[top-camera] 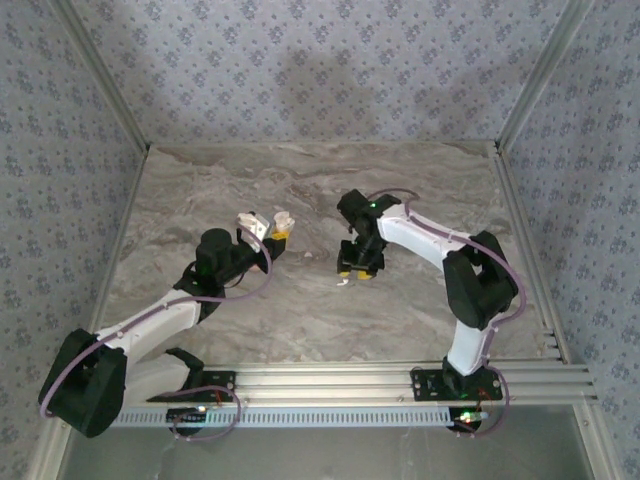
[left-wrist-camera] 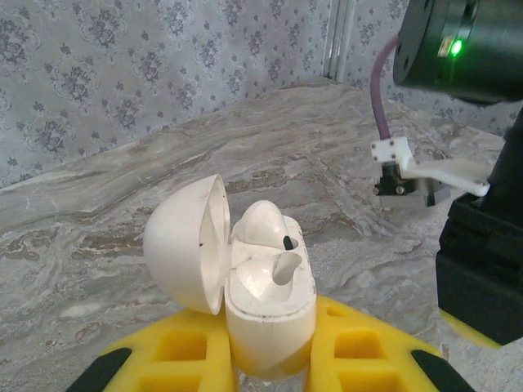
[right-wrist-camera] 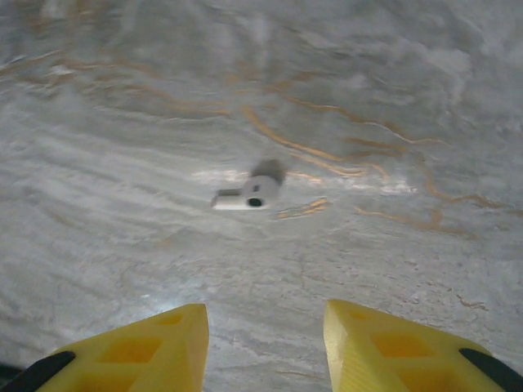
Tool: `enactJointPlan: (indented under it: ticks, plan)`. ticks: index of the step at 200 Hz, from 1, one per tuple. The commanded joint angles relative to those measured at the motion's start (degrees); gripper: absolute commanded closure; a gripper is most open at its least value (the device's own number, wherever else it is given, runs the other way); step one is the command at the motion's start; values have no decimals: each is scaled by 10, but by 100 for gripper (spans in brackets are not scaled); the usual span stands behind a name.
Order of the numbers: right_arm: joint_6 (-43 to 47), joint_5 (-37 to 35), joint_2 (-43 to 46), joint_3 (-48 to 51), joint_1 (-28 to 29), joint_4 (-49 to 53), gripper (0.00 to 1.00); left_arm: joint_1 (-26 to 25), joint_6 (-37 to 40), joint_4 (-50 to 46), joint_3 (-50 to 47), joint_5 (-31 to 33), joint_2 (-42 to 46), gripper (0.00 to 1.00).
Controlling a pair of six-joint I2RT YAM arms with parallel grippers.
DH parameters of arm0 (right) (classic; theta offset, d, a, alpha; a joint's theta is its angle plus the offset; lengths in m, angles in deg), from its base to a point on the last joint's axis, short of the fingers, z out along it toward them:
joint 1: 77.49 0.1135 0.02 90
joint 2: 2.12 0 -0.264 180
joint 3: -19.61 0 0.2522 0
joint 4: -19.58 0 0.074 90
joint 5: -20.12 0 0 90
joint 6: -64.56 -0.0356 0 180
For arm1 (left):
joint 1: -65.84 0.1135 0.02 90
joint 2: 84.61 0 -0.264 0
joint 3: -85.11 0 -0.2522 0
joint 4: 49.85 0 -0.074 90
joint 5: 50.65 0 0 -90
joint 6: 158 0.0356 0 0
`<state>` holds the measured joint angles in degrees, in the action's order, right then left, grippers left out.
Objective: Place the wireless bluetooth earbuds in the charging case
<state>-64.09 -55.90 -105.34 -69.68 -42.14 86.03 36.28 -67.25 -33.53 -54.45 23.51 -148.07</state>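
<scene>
Clearly, left pincer (left-wrist-camera: 270, 369) clamped on open charging case (left-wrist-camera: 265, 282), right pincer (right-wrist-camera: 265, 343) parted, above an earbud (right-wrist-camera: 245, 196).

You have nothing to read here. No lettering, number, brand mark or sign can be made out on the charging case (left-wrist-camera: 270, 314), on the earbud (right-wrist-camera: 245, 196), or on the tabletop (right-wrist-camera: 384, 98) under it.
</scene>
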Motion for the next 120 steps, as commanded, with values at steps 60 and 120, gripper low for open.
enactJointPlan:
  ticks: [60, 120]
  plan:
    - [-47, 26, -62, 4, -1, -70, 56, 5, -3, 8, -1, -11, 11, 86]
    - [-36, 35, -93, -15, 0, -89, 62, 5, -1, 4, -1, -8, 13, 86]
